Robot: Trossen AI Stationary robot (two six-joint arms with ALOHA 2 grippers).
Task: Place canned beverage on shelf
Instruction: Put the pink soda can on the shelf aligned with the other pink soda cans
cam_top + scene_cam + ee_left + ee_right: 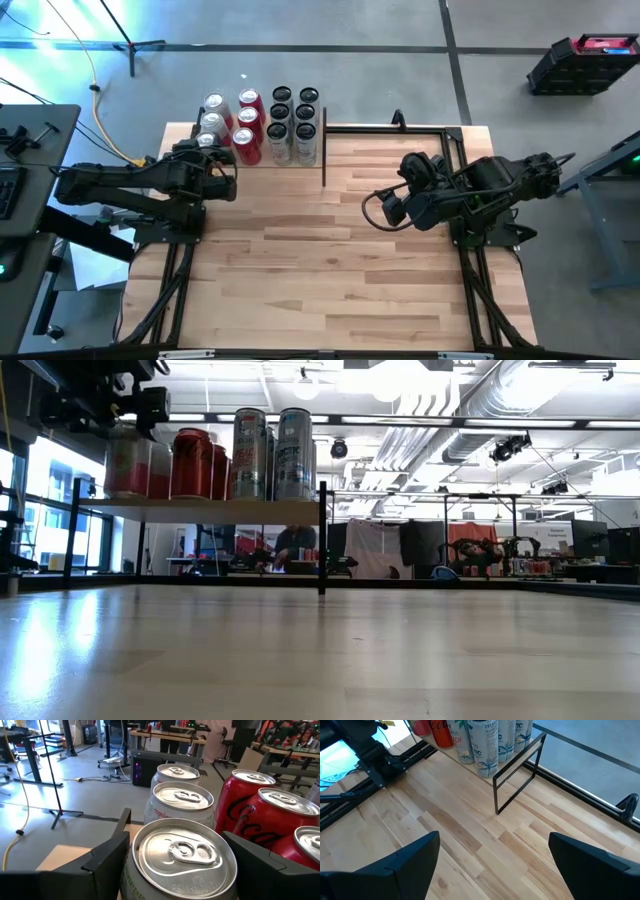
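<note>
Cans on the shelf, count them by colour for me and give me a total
Silver cans with pale labels: 3, the nearest between the left gripper's fingers
Red cans: 3
Tall white cans with black tops: 6
Total: 12

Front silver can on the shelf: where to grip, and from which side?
Grip the front silver can by its side wall below the rim, coming level from the table side. It stands upright on the shelf; a second silver can blocks the back and a red can sits close beside.
</note>
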